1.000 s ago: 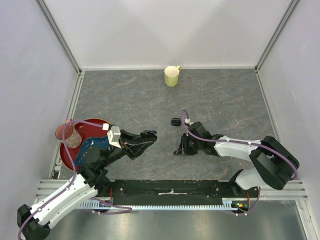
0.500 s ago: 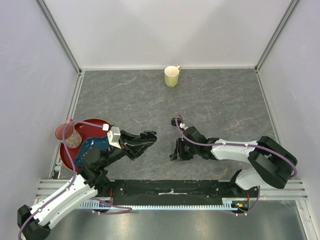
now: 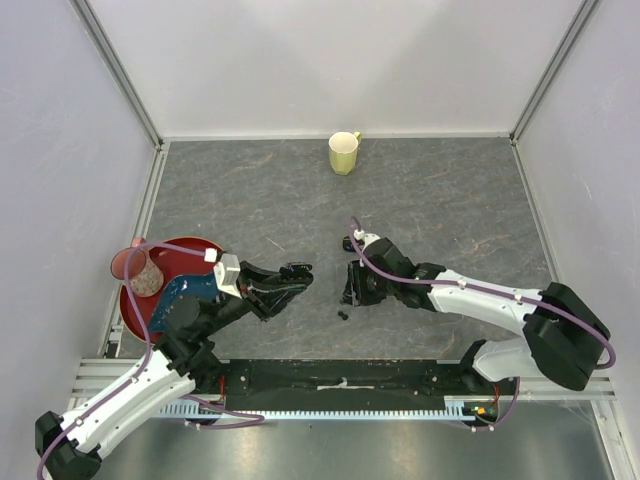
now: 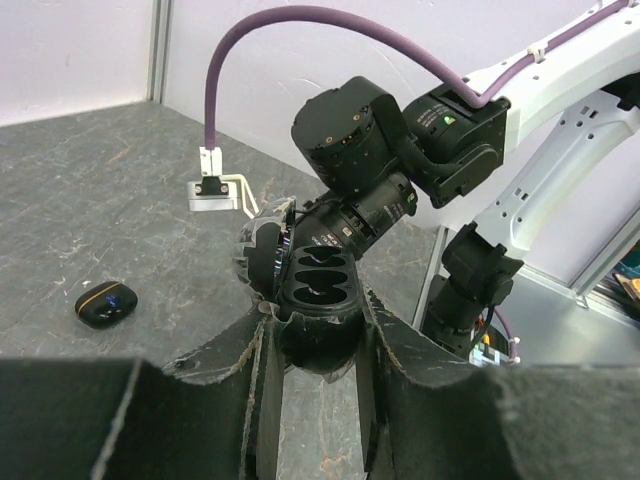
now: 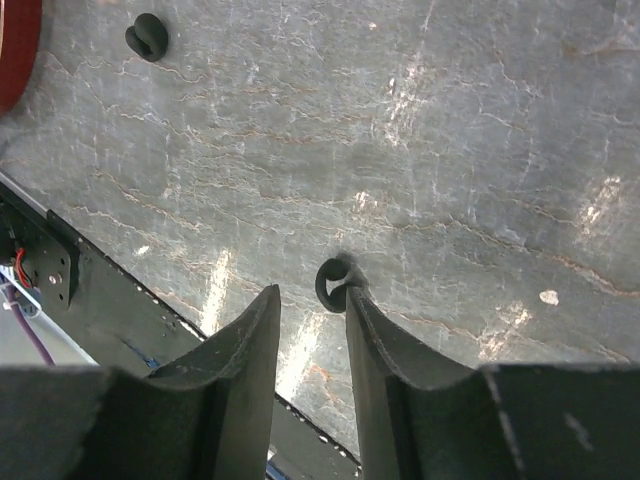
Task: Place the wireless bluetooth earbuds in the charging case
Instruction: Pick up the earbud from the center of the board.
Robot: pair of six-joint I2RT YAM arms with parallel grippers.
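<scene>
Right wrist view is showing a small black comma-shaped earbud [image 5: 324, 283] lying on the grey marbled tabletop [image 5: 480, 150] at mid-frame. It is just beyond the tips of the right end effector [image 5: 312, 295], nearer the right-hand finger. That end effector is standing released, its fingers parted by a narrow gap and gripping nothing. The bud is curling on itself, so its long axis is hard to read. A second black earbud [image 5: 147, 37] is sitting well apart at the upper left, near the red plate [image 5: 10, 60].

In the left wrist view the left end effector [image 4: 315, 340] is clenching an open black oval charging case [image 4: 322, 285], both wells empty. A closed black pebble-shaped case [image 4: 105, 303] is resting at that frame's left, bearing a small orange mark. No legible writing is showing anywhere. With the right arm plainly nearer, the next pick is probably falling to it.
</scene>
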